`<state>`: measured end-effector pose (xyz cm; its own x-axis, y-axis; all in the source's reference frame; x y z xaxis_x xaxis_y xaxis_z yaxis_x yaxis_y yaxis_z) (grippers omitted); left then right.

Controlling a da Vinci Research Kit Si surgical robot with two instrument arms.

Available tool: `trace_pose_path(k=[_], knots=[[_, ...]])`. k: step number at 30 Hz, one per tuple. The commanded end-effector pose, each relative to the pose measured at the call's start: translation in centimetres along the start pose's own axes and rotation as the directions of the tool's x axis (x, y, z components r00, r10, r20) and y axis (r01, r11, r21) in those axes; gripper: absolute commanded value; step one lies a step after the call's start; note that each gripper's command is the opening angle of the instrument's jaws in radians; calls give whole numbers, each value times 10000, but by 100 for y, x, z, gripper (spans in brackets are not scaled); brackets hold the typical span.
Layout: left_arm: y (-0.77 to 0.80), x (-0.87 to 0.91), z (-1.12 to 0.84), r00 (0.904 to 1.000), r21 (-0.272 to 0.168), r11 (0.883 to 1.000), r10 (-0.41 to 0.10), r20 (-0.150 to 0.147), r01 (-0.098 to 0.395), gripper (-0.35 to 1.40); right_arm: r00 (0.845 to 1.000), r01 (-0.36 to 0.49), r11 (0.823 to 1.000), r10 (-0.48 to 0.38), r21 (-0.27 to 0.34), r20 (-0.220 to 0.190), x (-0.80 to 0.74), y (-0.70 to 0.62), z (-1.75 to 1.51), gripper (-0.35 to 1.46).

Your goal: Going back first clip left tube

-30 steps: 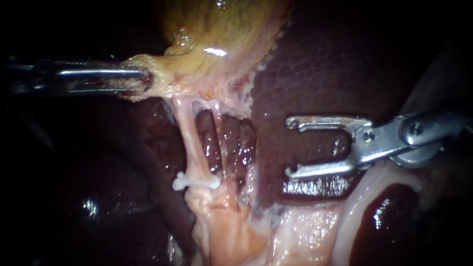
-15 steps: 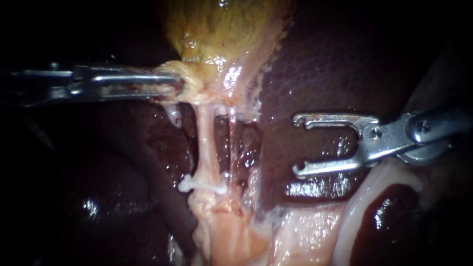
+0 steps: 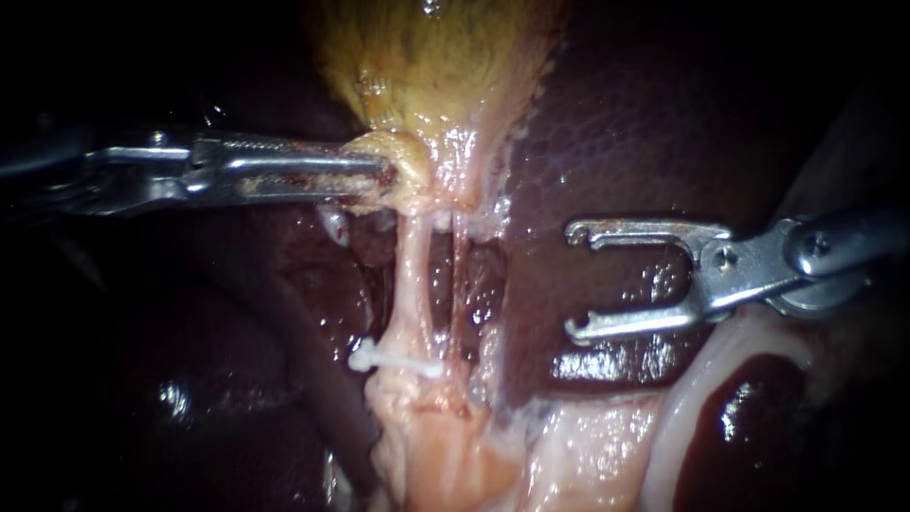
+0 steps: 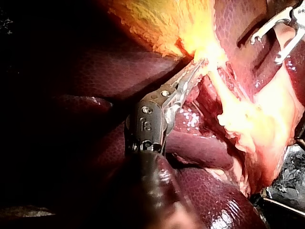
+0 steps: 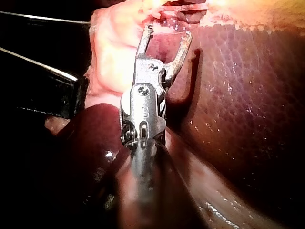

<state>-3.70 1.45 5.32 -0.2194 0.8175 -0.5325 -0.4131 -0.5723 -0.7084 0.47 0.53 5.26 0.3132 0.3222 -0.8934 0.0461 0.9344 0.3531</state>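
Two pale tubes run down from the neck of the yellow gallbladder [image 3: 431, 66]. The left tube [image 3: 408, 284] is the thicker one and carries a white clip [image 3: 393, 360] across its lower end. The thinner right tube [image 3: 453, 284] runs bare beside it. My left instrument [image 3: 379, 175] comes in level from the left, jaws shut on the gallbladder neck tissue; it shows the same grip in the left wrist view [image 4: 198, 69]. My right instrument [image 3: 578, 280] hovers over the liver [image 3: 607, 142] right of the tubes, its jaws wide open and empty, also seen in the right wrist view [image 5: 167, 36].
Pale fatty tissue [image 3: 445, 455] spreads below the clip. A whitish fold [image 3: 692, 398] curves under the right instrument. Dark liver lobes [image 3: 209, 379] lie at the lower left.
My left instrument has pulled the gallbladder neck to the right, and the tubes now stand straighter and more upright. The right instrument drew back slightly to the right, jaws still open.
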Motion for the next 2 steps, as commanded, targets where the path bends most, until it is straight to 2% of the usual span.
trace_pose_path(k=[1, 2], knots=[[0, 0, -1, 10000, -8, 10000, 0, 2, 0, -35, 10000, 1, 9999, -1, 124, -29, 0, -1, 1, 50], [0, 0, -2, 10000, -15, 10000, -1, 5, 1, -35, 10000, 5, 9997, -4, 243, -59, 1, -2, 3, 50]])
